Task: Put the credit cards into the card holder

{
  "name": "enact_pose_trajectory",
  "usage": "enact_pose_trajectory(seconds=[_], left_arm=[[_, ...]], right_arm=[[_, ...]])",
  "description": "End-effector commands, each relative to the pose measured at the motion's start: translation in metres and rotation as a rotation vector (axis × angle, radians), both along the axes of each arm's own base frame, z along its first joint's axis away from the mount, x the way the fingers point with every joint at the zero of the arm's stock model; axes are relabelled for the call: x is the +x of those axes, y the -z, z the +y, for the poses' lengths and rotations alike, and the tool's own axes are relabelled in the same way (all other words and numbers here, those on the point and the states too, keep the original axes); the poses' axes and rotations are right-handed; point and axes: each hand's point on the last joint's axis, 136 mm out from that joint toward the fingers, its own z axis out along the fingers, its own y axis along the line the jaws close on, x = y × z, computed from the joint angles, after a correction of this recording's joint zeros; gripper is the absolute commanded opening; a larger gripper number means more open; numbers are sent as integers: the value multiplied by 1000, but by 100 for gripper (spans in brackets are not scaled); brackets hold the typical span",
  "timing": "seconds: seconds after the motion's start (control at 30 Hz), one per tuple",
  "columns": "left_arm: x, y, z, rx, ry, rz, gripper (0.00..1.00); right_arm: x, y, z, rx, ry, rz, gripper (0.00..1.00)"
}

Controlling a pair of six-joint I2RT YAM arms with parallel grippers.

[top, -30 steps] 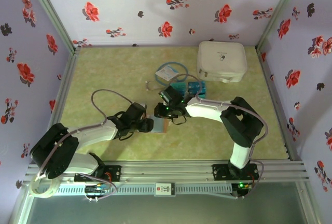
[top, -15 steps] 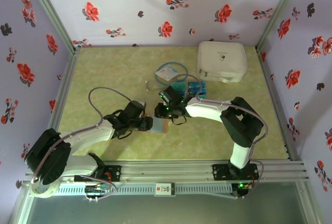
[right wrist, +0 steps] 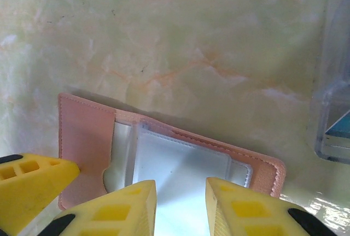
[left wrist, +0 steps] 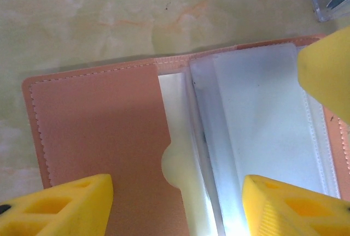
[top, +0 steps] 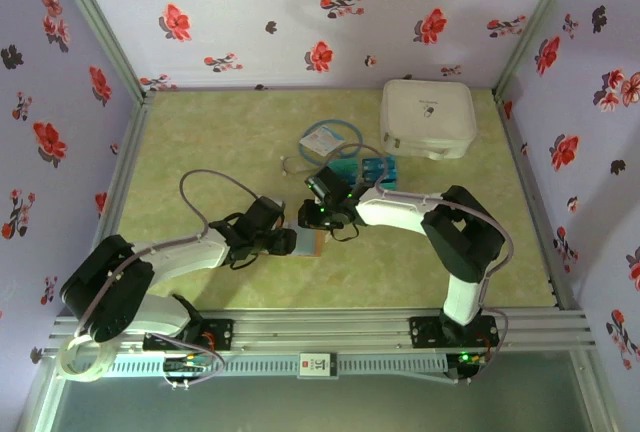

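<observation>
The card holder (top: 314,243) lies open on the table, a salmon-pink wallet (left wrist: 98,132) with clear plastic sleeves (left wrist: 262,127) inside. My left gripper (left wrist: 178,208) is open wide over it, one finger above the leather flap, the other above the sleeves. My right gripper (right wrist: 181,206) is open with a narrow gap, its fingertips just over the sleeves (right wrist: 180,165). From above, the left gripper (top: 288,243) and right gripper (top: 313,218) meet at the wallet. The blue and teal credit cards (top: 366,169) sit behind the right gripper in a clear box; a teal edge (right wrist: 340,125) shows.
A pale blue packet with looped tubing (top: 326,142) lies behind the cards. The large white zip case (top: 427,117) stands at the back right. Flowered walls close in the table on three sides.
The left arm's rear links and cable swung out and back. Both grippers have stayed at the wallet.
</observation>
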Motion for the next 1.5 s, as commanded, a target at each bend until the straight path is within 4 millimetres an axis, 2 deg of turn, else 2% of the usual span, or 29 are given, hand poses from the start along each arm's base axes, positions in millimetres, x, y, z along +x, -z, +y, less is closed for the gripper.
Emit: enact_pose_trajectory(seconds=[0.0, 0.5, 0.7, 0.93, 1.1, 1.3, 1.47], left_arm=[[-2, 8, 1, 33, 27, -12, 64], [-5, 17, -2, 47, 43, -5, 61], [-6, 17, -3, 43, 52, -10, 61], [-8, 17, 0, 51, 59, -12, 62], [-11, 27, 8, 88, 59, -2, 51], [-15, 38, 14, 122, 61, 15, 49], [-17, 42, 15, 129, 60, 25, 50]], right_arm=[[2, 1, 3, -15, 1, -2, 30], [0, 16, 13, 14, 8, 40, 30], [1, 10, 25, 72, 19, 51, 30], [2, 11, 28, 83, 25, 52, 30], [3, 9, 29, 85, 28, 49, 31], [6, 3, 33, 95, 29, 42, 35], [11, -12, 34, 112, 35, 15, 39]])
